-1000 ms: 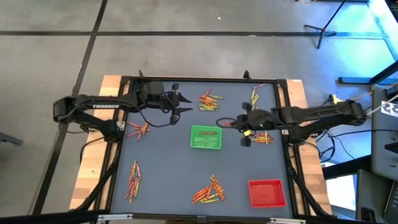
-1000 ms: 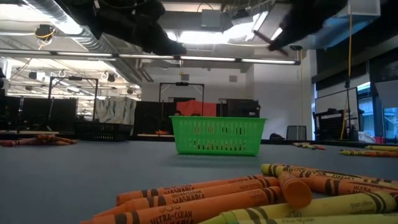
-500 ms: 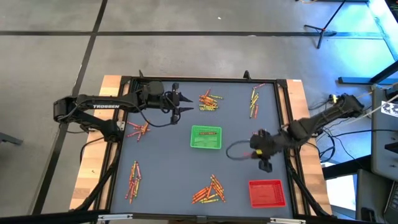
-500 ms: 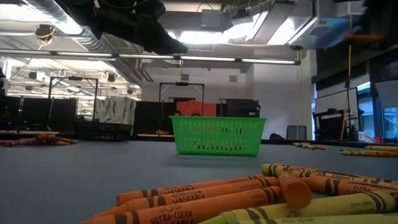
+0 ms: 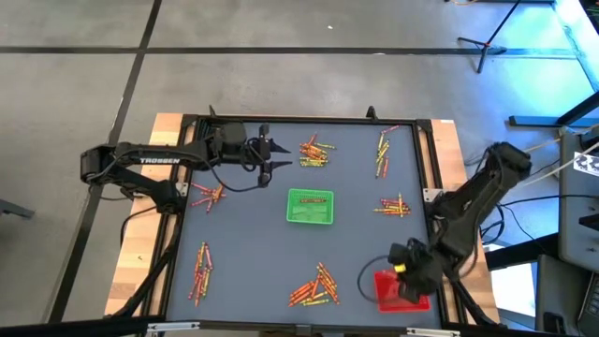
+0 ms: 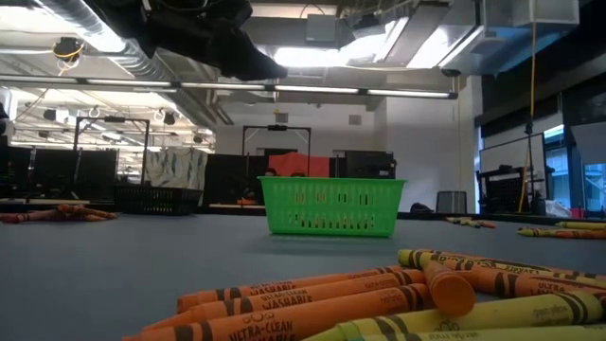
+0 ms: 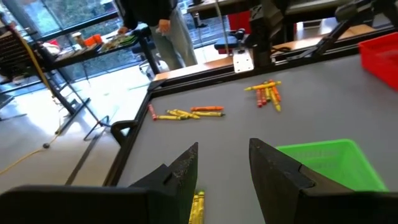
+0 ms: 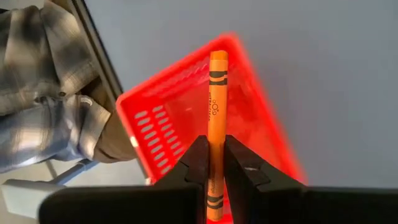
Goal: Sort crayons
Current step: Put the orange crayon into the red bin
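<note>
1. Orange was the crayon [image 8: 217, 124] that the right claw [image 8: 216, 163] gripped, its two fingers pressed tight on the stick, which stood out straight ahead of them.
2. In the high view the right claw [image 5: 404, 277] hung over the red tray [image 5: 404, 290] at about 5 o'clock on the table [image 5: 253, 243]; the right wrist view showed the held crayon above the open tray [image 8: 186, 118].
3. The left claw [image 5: 272, 156] hovered at about 11 o'clock, parted to a middling gap with nothing between its fingers [image 7: 186, 171].
4. The green tray [image 5: 310, 207] sat near the table's middle; it held some reddish crayons.
5. Loose crayons [image 5: 316, 153] lay in heaps on the table:
   - at 12 o'clock, just beside the left claw;
   - at 1 o'clock, near the far edge [image 5: 383, 153];
   - at 3 o'clock [image 5: 394, 207];
   - at 6 o'clock [image 5: 315, 285];
   - at 7 o'clock [image 5: 200, 271];
   - at 9 o'clock [image 5: 208, 195].
6. In the low view, orange and yellow crayons [image 6: 312, 303] lay close to the lens, with the green tray [image 6: 329, 206] upright behind them.
7. A person in a plaid sleeve [image 8: 43, 81] showed beside the table in the right wrist view; another person [image 7: 155, 28] stood beyond it in the left wrist view.
</note>
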You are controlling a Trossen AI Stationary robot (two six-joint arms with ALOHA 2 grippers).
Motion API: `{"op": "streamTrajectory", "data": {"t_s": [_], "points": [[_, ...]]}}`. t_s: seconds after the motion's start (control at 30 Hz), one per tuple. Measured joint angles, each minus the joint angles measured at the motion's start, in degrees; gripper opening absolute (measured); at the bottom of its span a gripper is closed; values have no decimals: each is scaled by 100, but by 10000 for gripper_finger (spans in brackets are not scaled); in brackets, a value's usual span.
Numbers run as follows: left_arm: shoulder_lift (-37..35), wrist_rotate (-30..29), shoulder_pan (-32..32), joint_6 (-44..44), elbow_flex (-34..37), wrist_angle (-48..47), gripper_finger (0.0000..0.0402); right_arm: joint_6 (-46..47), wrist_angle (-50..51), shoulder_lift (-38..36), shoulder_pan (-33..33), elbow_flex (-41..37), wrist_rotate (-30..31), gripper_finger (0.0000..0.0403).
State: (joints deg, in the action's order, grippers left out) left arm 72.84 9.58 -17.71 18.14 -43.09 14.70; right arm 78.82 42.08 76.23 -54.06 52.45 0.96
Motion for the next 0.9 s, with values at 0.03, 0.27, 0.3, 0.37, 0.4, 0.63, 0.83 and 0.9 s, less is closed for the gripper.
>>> {"op": "streamTrajectory", "data": {"t_s": [0.03,0.27,0.3,0.37,0.4,0.63,0.83,0.9], "points": [[0,0,44,-14,0,0,128,158,-98,109,-86,0,4,30],[0,-58,374,-154,0,-1,128,962,-342,793,-499,0,151,31],[0,-113,419,-154,0,-1,128,1084,-289,858,-499,-3,145,31],[0,-235,501,-154,0,-2,128,1225,-265,925,-498,-4,62,36],[0,-295,533,-152,0,-5,128,1241,-276,927,-489,-4,21,42],[2,-453,619,-152,0,-109,128,1115,-299,637,-211,14,-94,120],[2,-466,618,-152,0,-111,128,479,-267,165,185,20,-271,163],[2,-464,618,-153,0,-111,128,83,-143,-49,416,20,26,165]]}}
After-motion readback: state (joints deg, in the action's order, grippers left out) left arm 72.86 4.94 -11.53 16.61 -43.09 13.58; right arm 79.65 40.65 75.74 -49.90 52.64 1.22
